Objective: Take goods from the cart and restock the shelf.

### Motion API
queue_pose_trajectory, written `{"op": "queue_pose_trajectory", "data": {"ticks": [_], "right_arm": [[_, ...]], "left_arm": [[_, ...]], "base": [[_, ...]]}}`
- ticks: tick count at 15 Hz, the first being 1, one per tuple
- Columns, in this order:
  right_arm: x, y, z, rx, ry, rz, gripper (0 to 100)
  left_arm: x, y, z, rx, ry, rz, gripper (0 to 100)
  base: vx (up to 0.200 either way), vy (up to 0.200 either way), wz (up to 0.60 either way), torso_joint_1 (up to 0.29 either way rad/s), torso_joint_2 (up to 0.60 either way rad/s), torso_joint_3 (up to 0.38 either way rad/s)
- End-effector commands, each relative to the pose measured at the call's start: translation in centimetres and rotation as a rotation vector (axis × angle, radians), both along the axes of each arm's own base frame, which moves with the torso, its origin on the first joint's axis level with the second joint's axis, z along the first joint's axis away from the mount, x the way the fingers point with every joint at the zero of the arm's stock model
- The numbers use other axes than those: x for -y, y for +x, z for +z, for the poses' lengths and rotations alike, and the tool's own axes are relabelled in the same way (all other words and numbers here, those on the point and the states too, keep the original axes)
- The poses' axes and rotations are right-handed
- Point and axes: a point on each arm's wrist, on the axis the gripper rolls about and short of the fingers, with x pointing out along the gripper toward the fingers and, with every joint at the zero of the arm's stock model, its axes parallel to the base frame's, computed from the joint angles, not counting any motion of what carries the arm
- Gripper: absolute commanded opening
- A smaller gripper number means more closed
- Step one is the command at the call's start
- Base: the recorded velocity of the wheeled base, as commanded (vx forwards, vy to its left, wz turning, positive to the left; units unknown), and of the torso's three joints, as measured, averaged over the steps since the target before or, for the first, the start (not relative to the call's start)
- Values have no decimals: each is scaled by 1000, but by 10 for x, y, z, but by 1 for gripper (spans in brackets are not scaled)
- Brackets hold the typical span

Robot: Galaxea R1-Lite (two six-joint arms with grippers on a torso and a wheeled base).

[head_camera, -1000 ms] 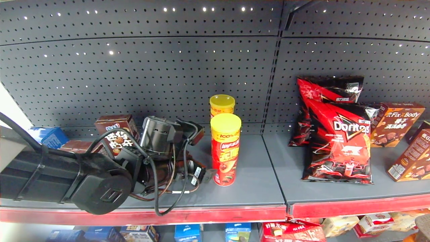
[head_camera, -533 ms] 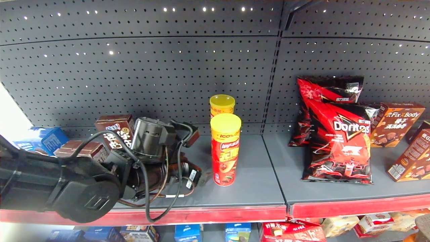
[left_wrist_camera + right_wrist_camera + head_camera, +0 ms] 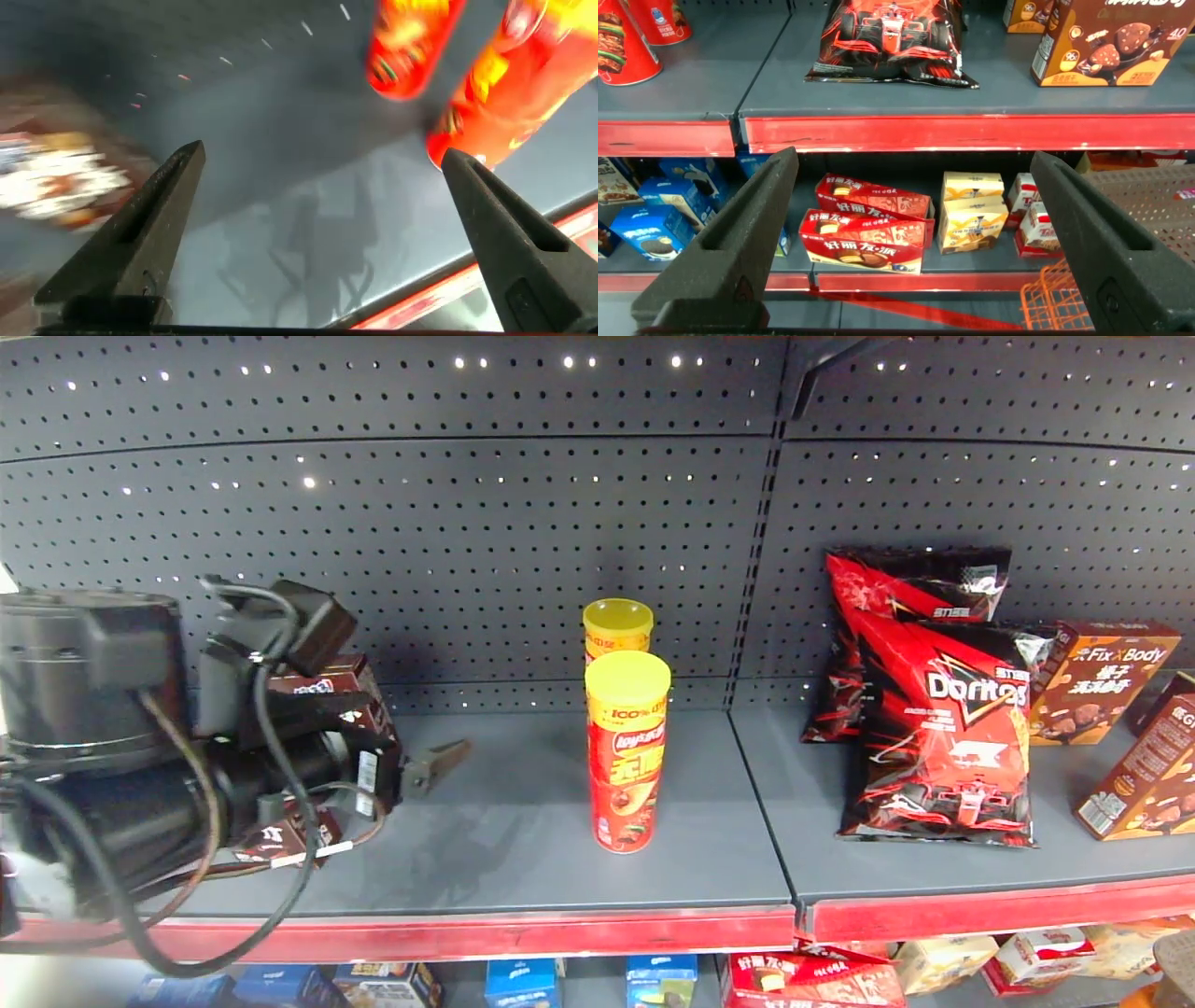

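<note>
- Red crisp can [image 3: 624, 775], yellow-lidded, stands upright on the shelf [image 3: 504, 849], directly in front of a second can [image 3: 616, 627]; judged stocked.
- Left hand [image 3: 322, 154] is spread wide and holds nothing. In the head view the red can stands at its 3 o'clock, clearly apart.
- Right hand [image 3: 912, 157] likewise gapes empty, facing the lower tier.
- Outstanding, by judgement: further goods to fetch.

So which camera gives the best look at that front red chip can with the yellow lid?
The head view: the front can stands whole and upright on the shelf, lid to base. The left wrist view catches the can as a red-orange blur; the right wrist view cuts it off above its lower part.
</note>
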Motion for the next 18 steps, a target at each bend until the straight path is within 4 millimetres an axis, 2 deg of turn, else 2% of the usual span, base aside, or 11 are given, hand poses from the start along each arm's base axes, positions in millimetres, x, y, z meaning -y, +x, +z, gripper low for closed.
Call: {"op": "queue_pose_trajectory", "data": {"ticks": [1, 4, 5, 6, 8, 10, 13, 15, 16, 18], "right_arm": [[0, 0, 0, -1, 0, 1, 100], [0, 0, 0, -1, 0, 1, 100], [0, 0, 0, -1, 0, 1, 100], [0, 0, 0, -1, 0, 1, 100], [0, 0, 0, -1, 0, 1, 100], [0, 0, 0, -1, 0, 1, 100], [0, 0, 0, -3, 0, 1, 100], [0, 0, 0, -1, 0, 1, 100], [0, 0, 0, -1, 0, 1, 100], [0, 0, 0, -1, 0, 2, 100]], "left_arm": [[-43, -64, 14, 140, -24, 85, 100], [-73, -116, 12, 227, -39, 207, 100], [-76, -125, 8, 226, -36, 227, 100], [-81, -152, -15, 203, -26, 256, 100], [-85, -174, -36, 215, -22, 289, 100], [-87, -184, -48, 227, -20, 340, 100], [-88, -206, -89, 255, -28, 391, 100], [-88, -227, -128, 298, -26, 407, 100], [-88, -236, -135, 308, -32, 407, 100], [-90, -236, -134, 291, -67, 465, 100]], "base": [[0, 0, 0, 0, 0, 0], [0, 0, 0, 0, 0, 0], [0, 0, 0, 0, 0, 0], [0, 0, 0, 0, 0, 0], [0, 0, 0, 0, 0, 0], [0, 0, 0, 0, 0, 0], [0, 0, 0, 0, 0, 0], [0, 0, 0, 0, 0, 0], [0, 0, 0, 0, 0, 0], [0, 0, 0, 0, 0, 0]]}}
